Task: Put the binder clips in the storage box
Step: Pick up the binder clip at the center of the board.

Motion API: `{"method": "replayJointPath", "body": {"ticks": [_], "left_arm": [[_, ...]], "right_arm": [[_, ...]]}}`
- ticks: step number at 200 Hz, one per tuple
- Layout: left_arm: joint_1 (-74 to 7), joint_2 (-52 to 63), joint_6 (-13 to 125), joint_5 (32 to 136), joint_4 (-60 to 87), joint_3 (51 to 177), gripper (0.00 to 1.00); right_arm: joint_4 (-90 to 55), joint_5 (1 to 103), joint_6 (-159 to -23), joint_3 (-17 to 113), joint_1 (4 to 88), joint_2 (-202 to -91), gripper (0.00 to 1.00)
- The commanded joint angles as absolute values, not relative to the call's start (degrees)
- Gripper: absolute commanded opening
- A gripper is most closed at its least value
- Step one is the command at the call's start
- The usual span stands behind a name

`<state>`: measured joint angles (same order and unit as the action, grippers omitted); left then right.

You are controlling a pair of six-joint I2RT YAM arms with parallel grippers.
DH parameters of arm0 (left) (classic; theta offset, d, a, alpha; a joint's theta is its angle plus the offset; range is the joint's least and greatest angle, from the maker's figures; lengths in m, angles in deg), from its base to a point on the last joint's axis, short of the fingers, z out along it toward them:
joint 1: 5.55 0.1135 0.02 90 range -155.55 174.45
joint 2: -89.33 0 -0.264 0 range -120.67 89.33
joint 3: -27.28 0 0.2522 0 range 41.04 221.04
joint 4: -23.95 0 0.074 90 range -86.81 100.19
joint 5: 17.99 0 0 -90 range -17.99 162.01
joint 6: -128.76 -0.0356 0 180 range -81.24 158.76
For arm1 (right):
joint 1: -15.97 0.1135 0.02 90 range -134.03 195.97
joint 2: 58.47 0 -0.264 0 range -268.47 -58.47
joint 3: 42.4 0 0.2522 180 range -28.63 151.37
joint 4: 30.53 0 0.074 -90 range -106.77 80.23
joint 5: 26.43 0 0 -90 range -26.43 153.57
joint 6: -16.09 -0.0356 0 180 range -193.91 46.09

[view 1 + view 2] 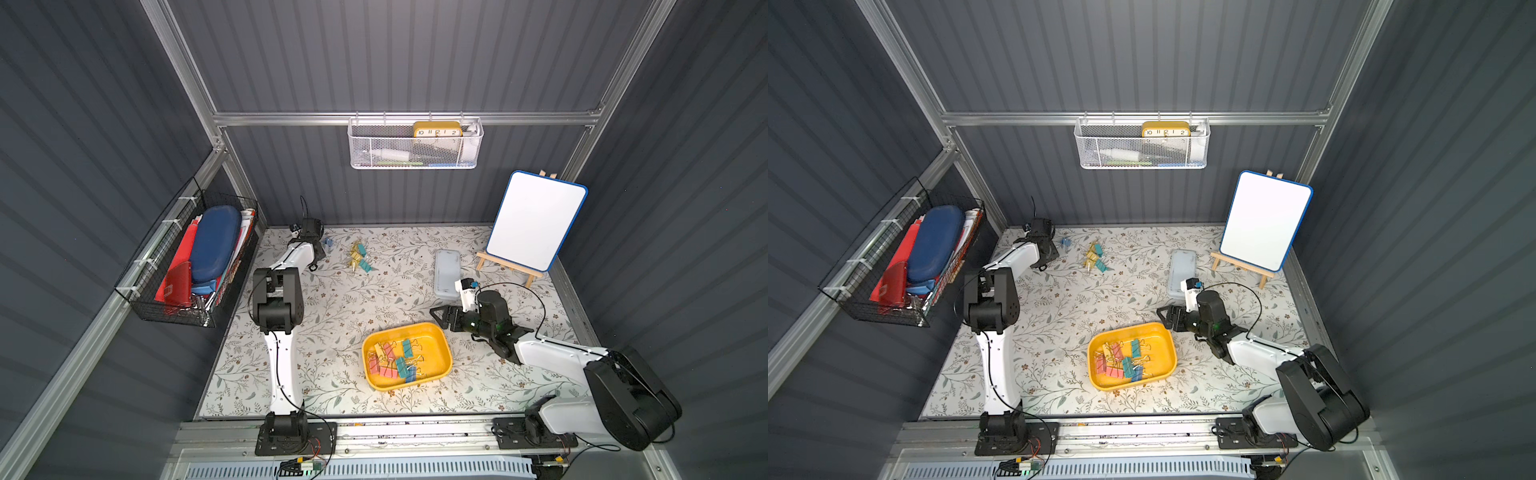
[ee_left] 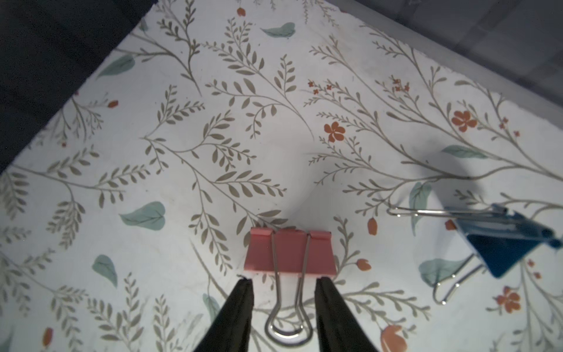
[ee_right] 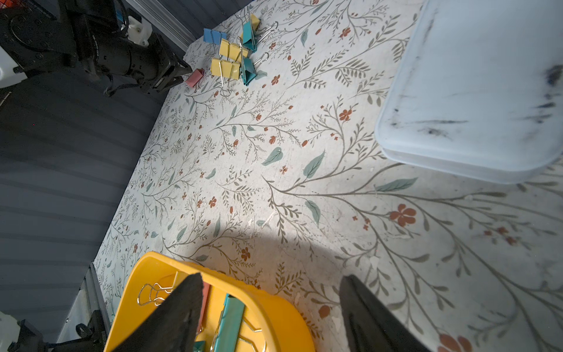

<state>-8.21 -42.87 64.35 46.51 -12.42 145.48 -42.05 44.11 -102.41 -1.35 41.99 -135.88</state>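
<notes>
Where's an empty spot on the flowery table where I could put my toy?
The biggest bare patch is the middle, between the loose clip pile, the grey lid and the yellow tray. There's also room between the left arm and the tray. It's crowded in the far corner by the left pincer and around the right pincer.

Blue binder clip (image 2: 502,243) cut off by the left wrist view's edge, storage box (image 3: 283,320) cropped and partly behind the right claw (image 3: 271,276), translucent lid (image 3: 472,91) cropped too.

Both top views high overhead, whole table (image 1: 353,299); wrist views close, low, sharing pink clip (image 2: 289,256)
</notes>
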Motion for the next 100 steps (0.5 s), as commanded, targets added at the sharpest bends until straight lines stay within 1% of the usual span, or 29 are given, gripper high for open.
{"method": "replayJointPath", "body": {"ticks": [1,8,33,42,60,83,100], "left_arm": [[-8.19,-42.33,65.64,47.23,-14.31,147.04,0.51],[-8.19,-42.15,66.22,47.31,-14.26,146.99,0.5],[-8.19,-42.47,69.46,47.22,-15.75,147.85,0.38],[-8.19,-42.83,71.66,47.38,-17.16,148.62,0.36],[-8.1,-43.7,77.37,48.26,-20.55,150.5,0.36],[-7.9,-43.83,82.45,49.65,-21.11,150.42,0.42],[-7.29,-44.19,84.16,50.66,-20.56,150.2,0.43]], "right_arm": [[-42.77,43.67,-102.52,-1.81,41.81,-136.07,0.75],[-42.78,43.7,-102.56,-1.79,41.82,-136.07,0.75],[-42.77,43.77,-102.56,-1.83,41.81,-136.14,0.75],[-42.74,43.74,-102.54,-1.78,41.81,-136.17,0.75],[-42.79,43.69,-102.54,-1.77,41.81,-136.17,0.75],[-42.79,43.62,-102.42,-1.79,41.81,-135.93,0.75],[-42.54,43.78,-102.34,-1.86,41.81,-135.4,0.75]]}}
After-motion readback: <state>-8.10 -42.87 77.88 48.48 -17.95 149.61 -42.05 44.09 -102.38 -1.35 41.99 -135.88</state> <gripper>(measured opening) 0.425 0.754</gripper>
